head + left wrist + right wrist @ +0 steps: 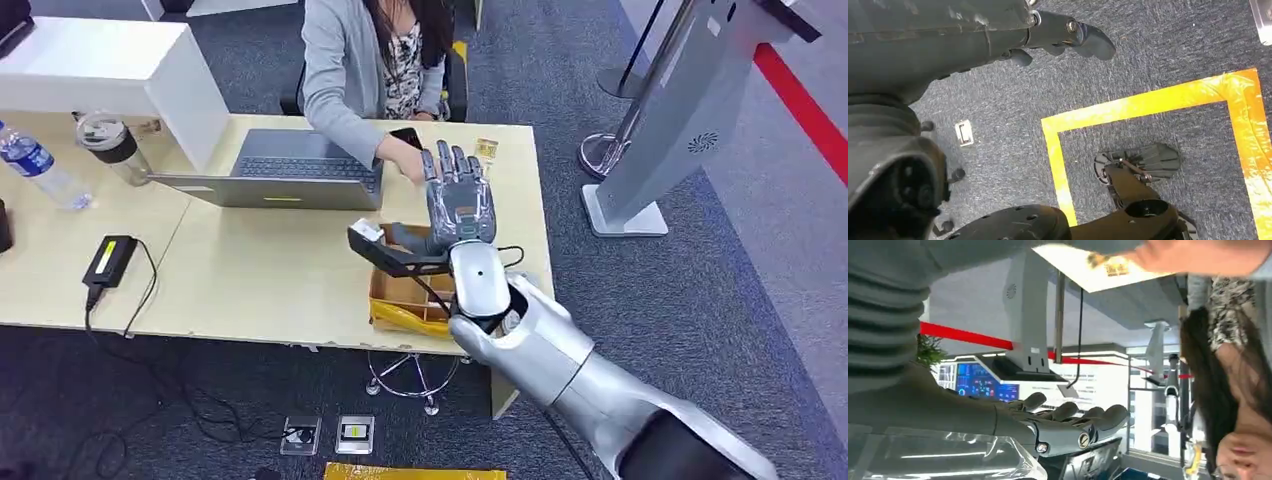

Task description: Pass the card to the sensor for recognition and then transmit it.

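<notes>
Indoors, beige desk [280, 280], blue-grey carpet [720, 260]

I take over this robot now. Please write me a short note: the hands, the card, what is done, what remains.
Left hand: hangs low above the carpet and holds nothing.
Right hand: raised over the desk, fingers straight, close to the person's hand.
Card: a yellow-printed card is by the person's hand; my right hand does not grip it.
Done: unclear.
Left: check the card, then finish the handover.
</notes>
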`<state>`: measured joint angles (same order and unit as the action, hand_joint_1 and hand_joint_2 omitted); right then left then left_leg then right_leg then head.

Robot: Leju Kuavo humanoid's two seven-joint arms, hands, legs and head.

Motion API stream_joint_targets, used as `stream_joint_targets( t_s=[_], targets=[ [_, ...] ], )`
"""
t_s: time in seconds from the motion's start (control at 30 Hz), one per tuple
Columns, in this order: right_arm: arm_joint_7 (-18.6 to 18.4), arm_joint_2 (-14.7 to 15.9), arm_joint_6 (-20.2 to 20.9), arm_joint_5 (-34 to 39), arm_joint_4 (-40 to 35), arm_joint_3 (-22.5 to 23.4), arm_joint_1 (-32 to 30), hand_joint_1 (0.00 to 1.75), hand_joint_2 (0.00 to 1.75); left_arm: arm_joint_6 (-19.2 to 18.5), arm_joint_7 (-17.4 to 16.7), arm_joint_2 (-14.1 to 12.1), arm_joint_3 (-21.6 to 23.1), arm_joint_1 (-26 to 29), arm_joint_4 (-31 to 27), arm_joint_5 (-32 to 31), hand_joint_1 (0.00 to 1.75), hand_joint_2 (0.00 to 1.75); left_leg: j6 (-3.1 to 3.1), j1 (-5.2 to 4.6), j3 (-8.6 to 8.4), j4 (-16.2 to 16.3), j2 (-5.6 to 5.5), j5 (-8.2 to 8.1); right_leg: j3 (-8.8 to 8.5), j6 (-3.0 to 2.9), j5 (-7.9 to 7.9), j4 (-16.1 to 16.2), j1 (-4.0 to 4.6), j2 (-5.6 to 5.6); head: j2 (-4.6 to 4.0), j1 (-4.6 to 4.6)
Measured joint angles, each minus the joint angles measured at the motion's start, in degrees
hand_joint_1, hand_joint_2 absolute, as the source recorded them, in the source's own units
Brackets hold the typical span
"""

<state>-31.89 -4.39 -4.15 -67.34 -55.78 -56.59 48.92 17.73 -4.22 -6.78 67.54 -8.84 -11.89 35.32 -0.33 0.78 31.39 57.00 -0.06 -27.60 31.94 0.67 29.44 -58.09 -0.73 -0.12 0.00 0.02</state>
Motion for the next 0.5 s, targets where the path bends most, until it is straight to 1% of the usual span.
stream_joint_targets(
  t_s=[0.07,0.17,0.27,0.3,0.37,0.43,0.5],
  targets=[
    [0.4,0.5,0.4,0.0,-0.1,0.6,0.1,0.00,0.00,0.2,0.4,0.0,0.0,0.2,0.0,0.5,0.00,0.00,0.00,0.00,-0.03,0.0,0.00,0.00,-0.01,0.00,0.00,0.0,0.00,0.04,0.00,0.00],
    [0.8,2.8,1.6,-0.4,-1.7,1.6,0.0,0.00,0.00,0.5,1.3,0.0,-0.2,0.8,0.0,1.0,0.00,0.00,0.00,0.00,-0.02,0.1,0.00,0.00,-0.01,0.00,0.00,0.0,0.00,0.03,0.00,0.02],
    [-0.4,5.9,2.1,-0.2,-4.0,3.5,-1.1,0.00,0.00,0.5,1.4,0.0,-0.3,1.2,0.0,1.1,0.00,0.00,0.01,-0.01,-0.05,0.1,0.01,-0.01,-0.01,0.01,0.00,0.0,-0.01,0.08,0.00,0.00],
    [-0.8,7.6,1.9,0.1,-5.0,4.5,-1.7,0.00,0.00,0.5,1.5,0.0,-0.3,1.3,0.0,1.1,0.00,0.00,0.01,-0.01,-0.04,0.1,0.01,-0.01,-0.03,0.01,-0.01,0.0,-0.01,0.05,0.00,0.02],
    [-1.3,10.8,0.0,-0.1,-6.7,6.5,-3.2,0.00,0.00,0.8,1.8,0.0,-0.4,1.6,0.0,1.1,0.00,0.00,0.02,-0.01,-0.05,0.1,-0.01,-0.01,-0.04,0.01,-0.01,0.0,-0.01,0.00,0.00,0.00],
    [-1.7,14.7,-3.7,-0.3,-8.5,9.1,-5.1,0.00,0.00,1.2,1.9,0.0,-0.4,2.1,0.0,1.1,0.00,0.00,0.03,-0.01,-0.04,0.2,-0.02,-0.02,-0.06,0.01,-0.01,0.1,-0.02,-0.03,0.00,0.00],
    [-2.1,18.3,-6.0,0.5,-9.7,11.7,-7.3,0.00,0.00,1.5,1.9,0.0,-0.4,2.3,0.0,1.1,0.00,0.00,0.09,-0.01,-0.05,0.2,-0.03,-0.06,-0.09,0.02,-0.01,0.1,-0.02,-0.06,0.00,0.02]
  ],
)
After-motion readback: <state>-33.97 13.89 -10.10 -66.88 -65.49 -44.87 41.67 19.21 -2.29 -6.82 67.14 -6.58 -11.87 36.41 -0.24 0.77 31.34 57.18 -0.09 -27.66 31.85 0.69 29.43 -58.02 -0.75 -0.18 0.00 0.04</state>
